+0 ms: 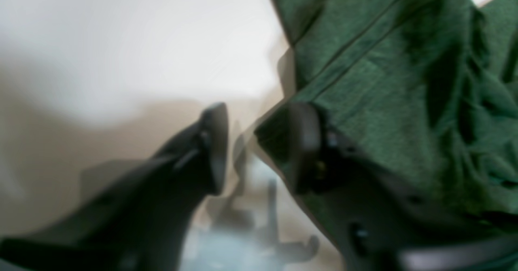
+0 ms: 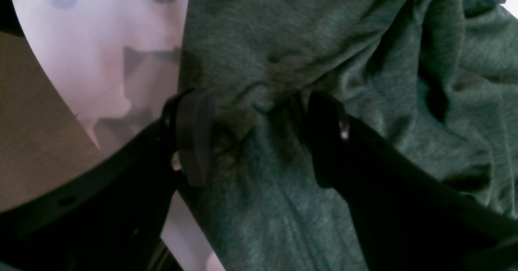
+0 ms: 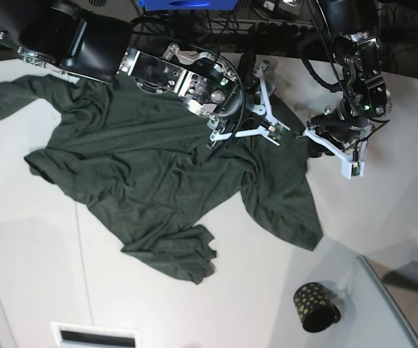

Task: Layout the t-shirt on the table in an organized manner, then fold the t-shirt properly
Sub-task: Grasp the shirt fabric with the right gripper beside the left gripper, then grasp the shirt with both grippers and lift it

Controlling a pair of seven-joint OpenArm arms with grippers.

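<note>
We find the t-shirt [image 3: 158, 174] spread rumpled across the table [image 3: 27, 239], reaching from its far left toward centre-right. The right gripper [image 3: 220, 130] sits over the shirt's far edge; the left gripper [image 3: 316, 141] appears just beside its right edge. A cup [image 3: 314, 308] lies near-right, apart from the shirt.

The dark green, thin knit-cloth t-shirt [image 3: 158, 174] looks matt and finely textured under my black matt plastic gripper [image 2: 259, 137]. The smooth white tabletop [image 3: 27, 246] shows a soft sheen.
</note>
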